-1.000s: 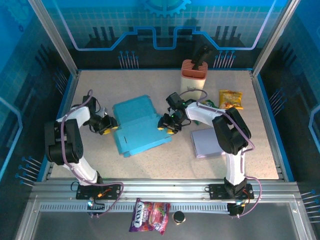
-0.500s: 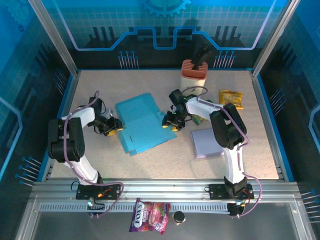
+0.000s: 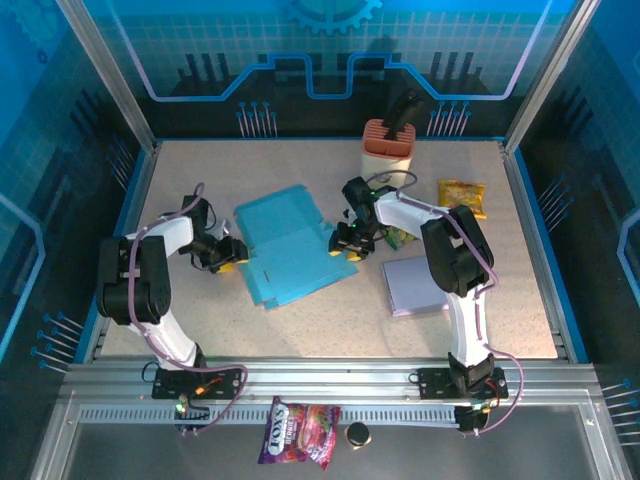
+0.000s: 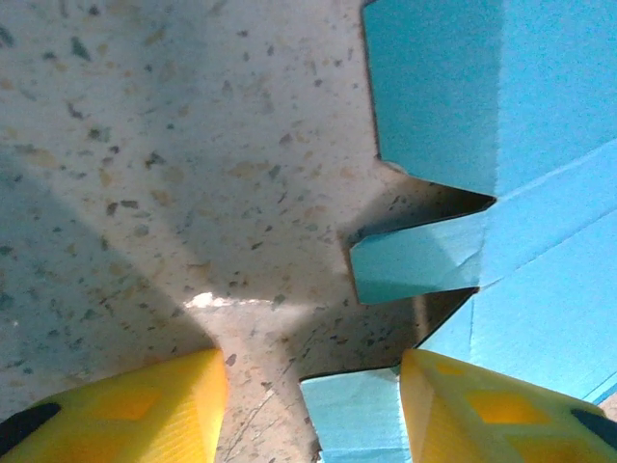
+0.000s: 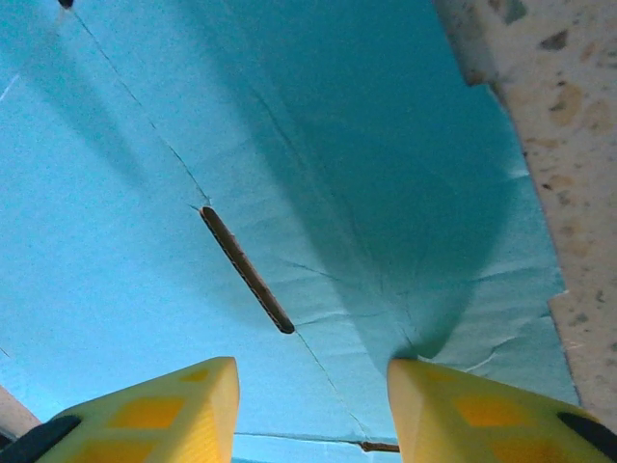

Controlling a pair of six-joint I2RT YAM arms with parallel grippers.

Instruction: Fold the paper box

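One flat blue paper box (image 3: 285,250) lies between left gripper (image 3: 231,262) and right gripper (image 3: 345,250), each at an edge, fingers apart.

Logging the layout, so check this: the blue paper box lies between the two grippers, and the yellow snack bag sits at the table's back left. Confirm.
Wrong: the yellow snack bag sits at the table's back right, per the top external view. The blue paper box does lie between the left gripper and right gripper.
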